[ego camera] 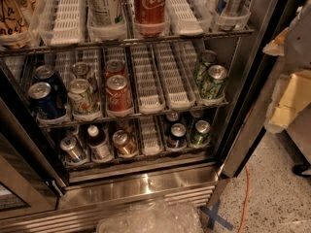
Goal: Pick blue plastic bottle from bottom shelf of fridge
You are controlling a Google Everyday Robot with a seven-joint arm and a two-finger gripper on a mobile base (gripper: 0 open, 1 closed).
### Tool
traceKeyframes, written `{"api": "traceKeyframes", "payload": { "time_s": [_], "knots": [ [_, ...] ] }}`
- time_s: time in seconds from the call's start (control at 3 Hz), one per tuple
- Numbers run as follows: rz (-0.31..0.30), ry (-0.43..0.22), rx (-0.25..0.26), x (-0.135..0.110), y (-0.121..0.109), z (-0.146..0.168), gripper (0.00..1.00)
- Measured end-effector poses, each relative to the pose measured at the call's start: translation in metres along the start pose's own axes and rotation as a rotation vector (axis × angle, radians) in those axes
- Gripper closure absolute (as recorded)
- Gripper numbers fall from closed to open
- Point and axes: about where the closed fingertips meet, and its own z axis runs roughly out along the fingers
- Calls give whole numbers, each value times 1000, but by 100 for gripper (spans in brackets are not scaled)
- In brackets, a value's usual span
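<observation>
The blue plastic bottle [99,143] looks dark and brownish, with a white screw cap and a pale label band. It stands in the second lane from the left on the bottom shelf [150,144], a wire rack with white slotted trays. The fridge [146,184] stands open, and its shiny steel sill runs below the shelf. A silver-topped can [73,148] stands just left of the bottle and a bronze can [124,141] just right. My right gripper is in view at the right.
A dark can [177,134] and a green can [200,132] stand further right on the bottom shelf. The rack above holds blue [43,100], red [118,92] and green [212,80] cans. Crinkled clear plastic [150,218] lies below the sill. The pale bulky shape [290,81] of my gripper is at the right.
</observation>
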Motion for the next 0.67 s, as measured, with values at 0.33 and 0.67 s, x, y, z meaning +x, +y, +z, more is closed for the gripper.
{"api": "traceKeyframes", "payload": {
  "time_s": [0.33,0.67],
  "knots": [
    [0,0,0,0,0,0,0],
    [-10,-27,-8,-6,2,2,0]
  ]
}}
